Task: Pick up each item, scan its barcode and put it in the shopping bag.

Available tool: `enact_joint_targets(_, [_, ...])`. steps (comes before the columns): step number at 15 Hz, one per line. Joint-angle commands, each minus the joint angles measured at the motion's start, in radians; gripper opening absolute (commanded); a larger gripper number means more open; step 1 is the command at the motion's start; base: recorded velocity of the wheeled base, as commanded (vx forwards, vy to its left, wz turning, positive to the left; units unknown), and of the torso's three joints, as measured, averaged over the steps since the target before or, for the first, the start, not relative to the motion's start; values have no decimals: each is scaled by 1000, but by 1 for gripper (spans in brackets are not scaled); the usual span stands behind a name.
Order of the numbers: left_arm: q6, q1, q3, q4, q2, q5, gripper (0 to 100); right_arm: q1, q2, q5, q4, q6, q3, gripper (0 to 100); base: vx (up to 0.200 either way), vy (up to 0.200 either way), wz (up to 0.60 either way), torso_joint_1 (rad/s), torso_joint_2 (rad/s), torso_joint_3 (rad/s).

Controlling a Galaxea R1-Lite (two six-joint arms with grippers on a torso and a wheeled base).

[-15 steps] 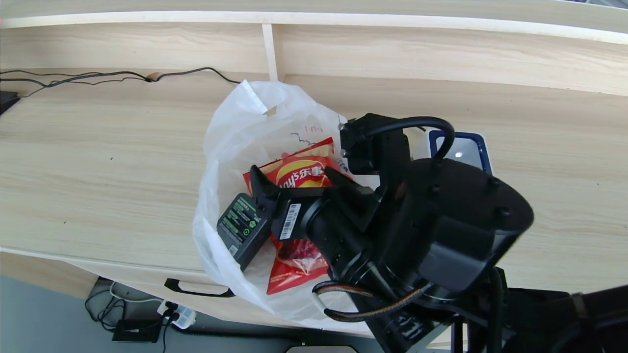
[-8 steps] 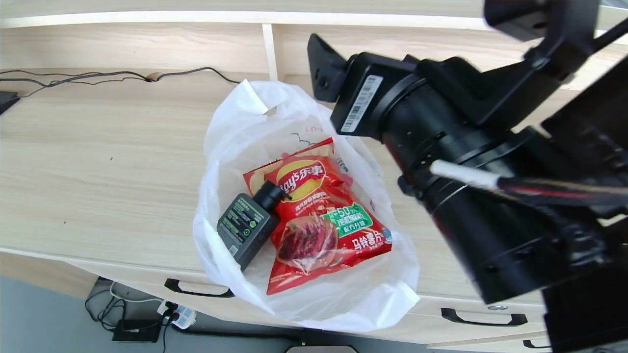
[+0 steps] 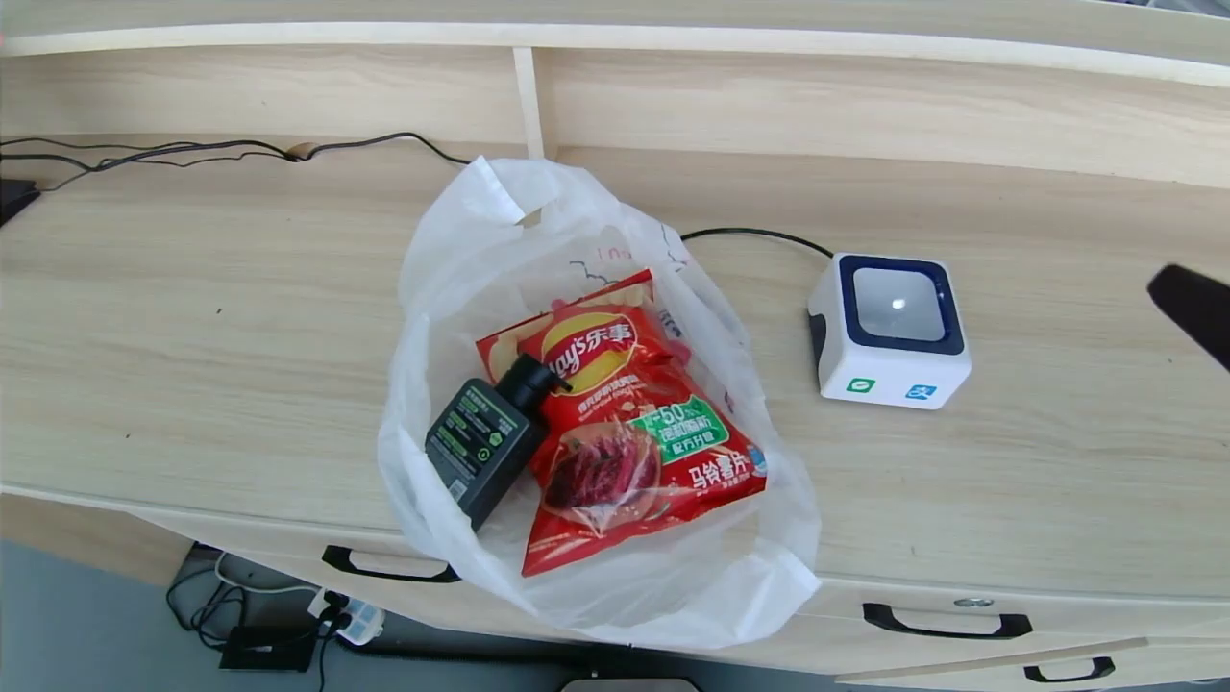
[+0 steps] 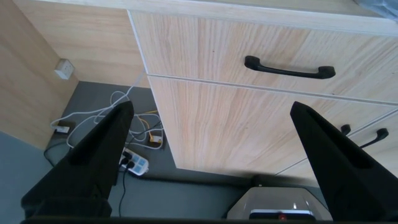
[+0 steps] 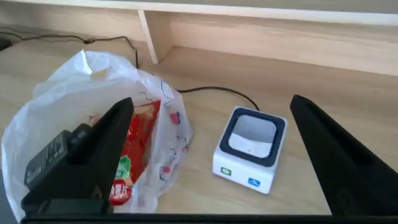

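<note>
A white shopping bag [image 3: 480, 231] lies open on the wooden counter [image 3: 192, 336]. Inside it a red chips bag [image 3: 625, 423] lies flat, with a dark pump bottle [image 3: 480, 447] beside it on the left. A white barcode scanner [image 3: 889, 332] with a blue-framed window stands to the bag's right. My right gripper [image 5: 211, 102] hangs open and empty above the counter, facing the shopping bag [image 5: 74, 87] and scanner [image 5: 249, 149]. One of its fingers [image 3: 1192, 298] pokes in at the head view's right edge. My left gripper [image 4: 211, 106] is open and empty, low in front of the drawers.
Black cables [image 3: 173, 149] run along the back left of the counter, and the scanner's cable [image 3: 759, 234] curves behind the bag. An upright divider [image 3: 527, 101] stands behind the bag. Drawer handles [image 3: 947, 625] sit under the front edge. A power strip [image 4: 134, 163] lies on the floor.
My right arm has risen from over the bag and swung away to the right, uncovering the chips bag and the scanner. The bottle stays lying in the bag.
</note>
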Motion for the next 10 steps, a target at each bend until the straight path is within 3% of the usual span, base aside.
enact_joint_targets(1, [1, 0, 0, -1, 2, 0, 100, 131, -480, 8, 324, 82, 282, 100, 0, 0, 0, 0, 0, 0])
enact_joint_targets(4, [11, 0, 0, -1, 0, 0, 100, 155, -621, 20, 510, 272, 402, 100, 0, 0, 0, 0, 0, 0])
enact_joint_targets(7, [6, 0, 0, -3, 2, 0, 100, 146, -776, 23, 617, 318, 537, 100, 0, 0, 0, 0, 0, 0])
enact_joint_targets(10, [6, 0, 0, -1, 0, 0, 100, 105, -825, 25, 682, 323, 526, 100, 0, 0, 0, 0, 0, 0])
